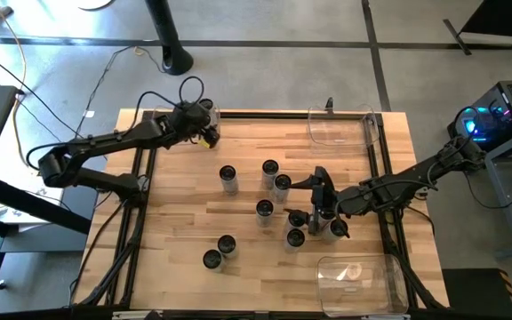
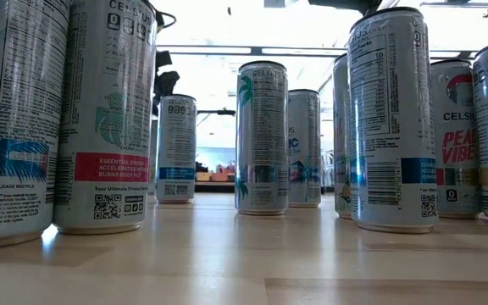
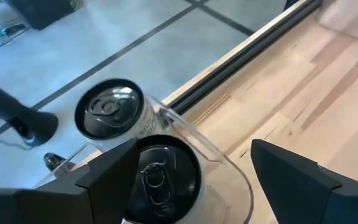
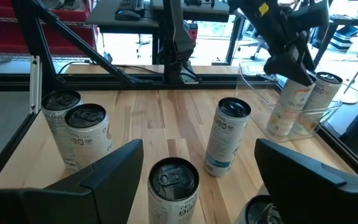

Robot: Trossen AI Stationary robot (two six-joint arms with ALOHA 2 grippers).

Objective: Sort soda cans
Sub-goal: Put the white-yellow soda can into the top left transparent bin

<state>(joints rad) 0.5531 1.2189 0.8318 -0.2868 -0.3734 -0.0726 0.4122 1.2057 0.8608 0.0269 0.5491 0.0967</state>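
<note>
Out over the far left corner of the table (image 1: 176, 218): left tool (image 1: 204, 133), fingers spread wide, pinching nothing, hanging above a clear bin (image 3: 229, 165) with two soda cans (image 3: 109, 107) upright inside, touching or nearly so. Above the cluster on the right half of the table: right tool (image 4: 199, 146), fingers likewise spread, touching no can. Ten or so cans loose on the wood, all upright, bunched tightest below the right tool, with a pair (image 1: 219, 252) apart toward the near left. Tall, slim, thin-walled aluminium, smooth printed sides; probably slippery and easy to dent if squeezed hard, and tippy because narrow at the base; weight unknowable, full or empty not shown. Best taken across the straight side wall around mid-height, squarely, with moderate pressure, never by the rim or the tab. Little room at the cluster: neighbours just beside each can, so lift straight up before swinging sideways, or risk knocking one over. Two more clear bins, one at the far right corner (image 1: 314, 124) and one at the near right corner (image 1: 327, 267), both apparently without cans. Dark frame rails (image 1: 382, 169) along the table's sides to clear on the way; open wood toward the far middle and the near left
</note>
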